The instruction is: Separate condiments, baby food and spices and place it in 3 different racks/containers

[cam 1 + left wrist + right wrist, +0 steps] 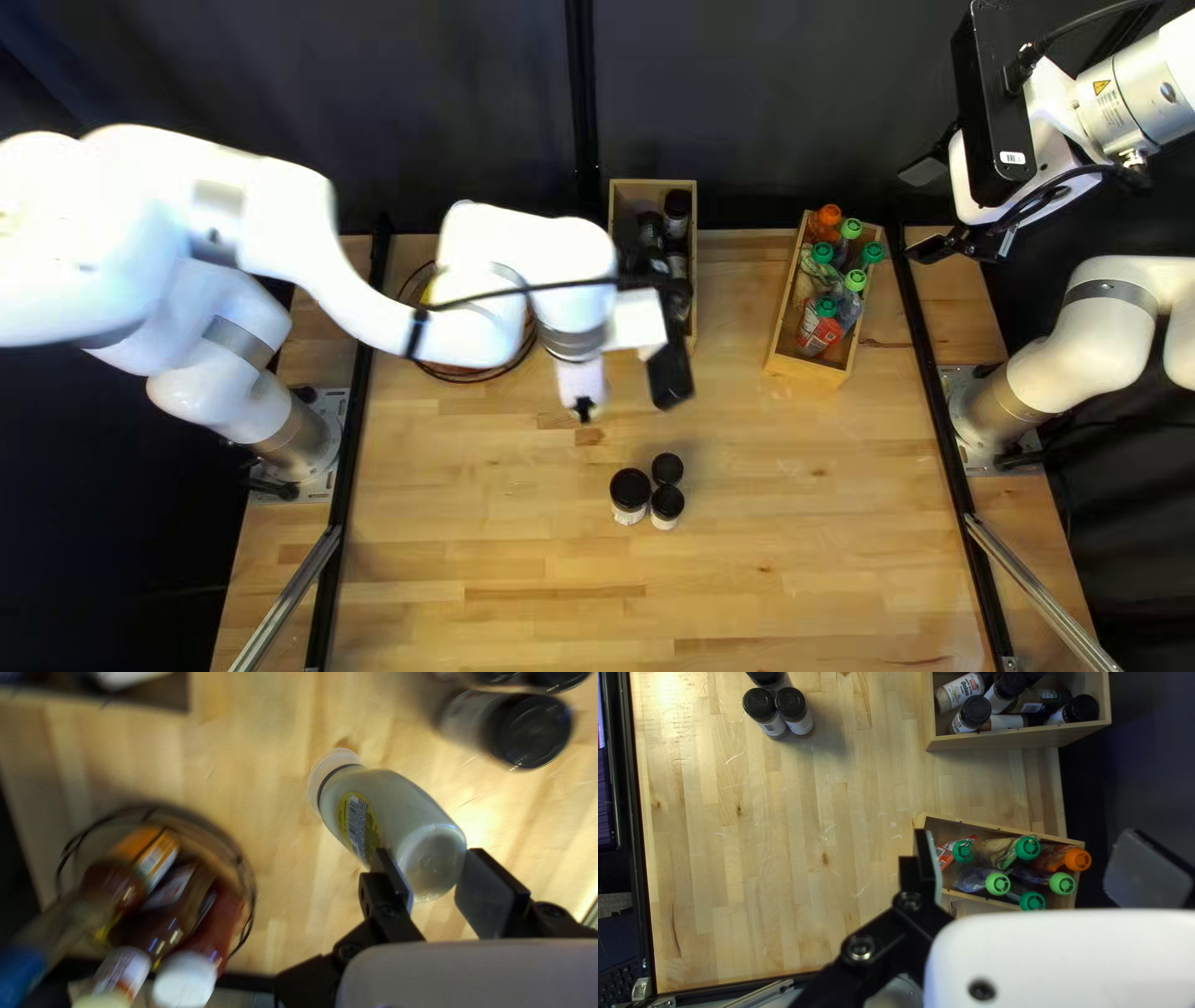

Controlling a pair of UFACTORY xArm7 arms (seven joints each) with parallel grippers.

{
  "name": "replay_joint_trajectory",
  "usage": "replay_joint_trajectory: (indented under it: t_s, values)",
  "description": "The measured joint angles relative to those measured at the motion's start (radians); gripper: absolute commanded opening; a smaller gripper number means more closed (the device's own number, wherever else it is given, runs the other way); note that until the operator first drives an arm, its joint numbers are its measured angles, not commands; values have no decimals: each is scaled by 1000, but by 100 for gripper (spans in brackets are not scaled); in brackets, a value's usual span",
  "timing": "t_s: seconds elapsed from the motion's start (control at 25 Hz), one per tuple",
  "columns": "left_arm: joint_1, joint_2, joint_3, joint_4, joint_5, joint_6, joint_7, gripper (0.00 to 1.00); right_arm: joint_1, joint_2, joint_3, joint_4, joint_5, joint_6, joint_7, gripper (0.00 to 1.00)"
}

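My left gripper [581, 380] points down over the table's middle. In the left wrist view, my left gripper [430, 871] is shut on a pale bottle [389, 809] near its base, cap pointing away. The raised right gripper [931, 209] stands at the upper right; seen from its wrist, my right gripper [1036, 868] is open and holds nothing. Three black-capped jars [631, 494] stand together on the table. More such jars lie in a wooden crate [1011, 737]. Pouches with green and orange caps fill a second crate [809, 370]. A wire basket [249, 890] holds several sauce bottles.
The left arm [473, 311] crosses over the basket and partly hides the jar crate in the top left view. Black rails [927, 361] run along both sides of the table [809, 535]. Dark curtain [772, 100] hangs behind the far edge.
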Motion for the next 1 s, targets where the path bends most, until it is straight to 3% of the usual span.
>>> replay_joint_trajectory:
  t_s: [0.44,1.0]
  values:
    - [89,-31,26,-126,117,-54,-147,0,0,0,0,0,0,0,0,100]
    - [122,-26,32,-157,164,-69,-212,0,0,0,0,0,0,0,0,100]
